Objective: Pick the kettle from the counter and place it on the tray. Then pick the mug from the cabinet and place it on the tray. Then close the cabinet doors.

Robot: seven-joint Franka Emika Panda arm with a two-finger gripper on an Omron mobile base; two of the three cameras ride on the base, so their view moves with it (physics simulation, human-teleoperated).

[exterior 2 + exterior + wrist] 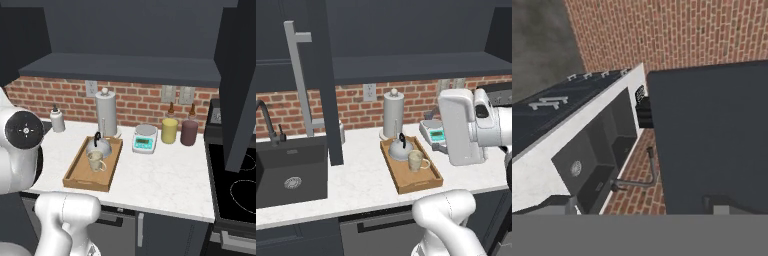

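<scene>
The wooden tray (417, 184) (80, 176) lies on the white counter (361, 175) (165, 182). The silver kettle (400, 151) (98, 146) stands at the tray's far end. Just in front of it, also on the tray, sits the cream mug (416, 161) (95, 161). The cabinet (406, 65) (120, 67) is open, its dark shelf bare. The left cabinet door (323, 85) juts out toward me with its silver bar handle (298, 75); the right door (240, 85) also stands open. In the hand view my gripper (639, 209) is open and holds nothing. It faces the left door's dark panel (712, 140).
A steel paper-towel cylinder (393, 114) (106, 116) stands behind the tray. Right of it are a white-and-teal scale (434, 131) (145, 138) and a yellow bottle (169, 131) and a dark-red one (189, 132). The dark sink (286, 170) (597, 150) is on the left, the stove (235, 185) on the right.
</scene>
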